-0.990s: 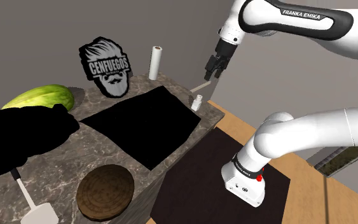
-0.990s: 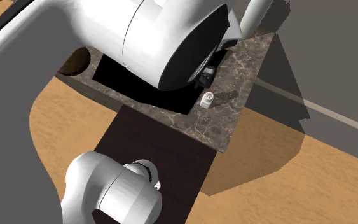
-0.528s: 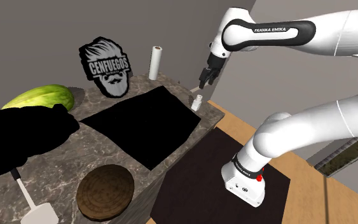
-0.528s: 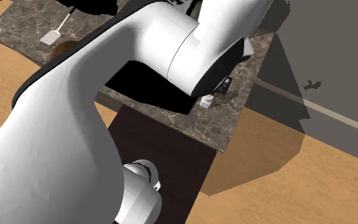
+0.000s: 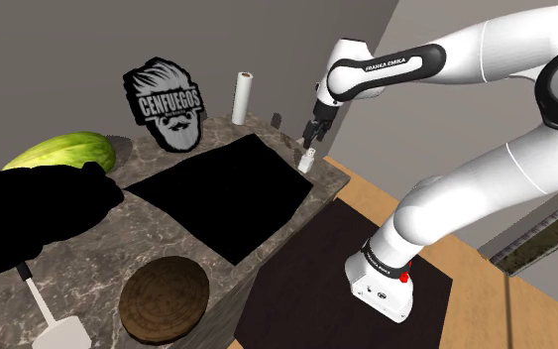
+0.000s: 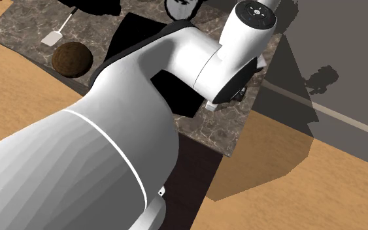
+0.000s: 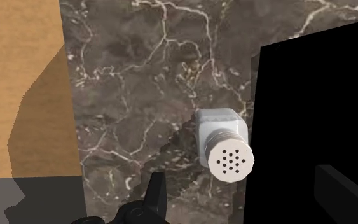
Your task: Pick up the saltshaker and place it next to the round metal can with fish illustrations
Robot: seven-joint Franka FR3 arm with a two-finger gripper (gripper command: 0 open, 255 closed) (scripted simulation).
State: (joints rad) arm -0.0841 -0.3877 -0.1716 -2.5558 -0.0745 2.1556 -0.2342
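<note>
On veined marble countertop [image 7: 139, 95] stands a round-capped white saltshaker [image 7: 225, 149]

Small pale saltshaker [image 7: 222, 137], squarish body, round cap dotted with holes, upright on the dark marble counter [image 7: 145, 95] near its corner, just beside the black area [image 7: 311, 95], between my gripper [image 7: 242, 179] and its spread fingers (neither touching it), round dark-brown can [image 5: 166, 297] lying flat, well apart.

Your shoulder camera sits beside the stand [image 5: 381, 283], looking down across the counter [image 5: 98, 253] toward the wall [image 5: 68, 40]. The second hangs high, close behind the arm [image 6: 110, 157], facing steeply down. Your wrist camera looks down from close by; all three share the counter corner with the saltshaker [image 7: 225, 145].
</note>
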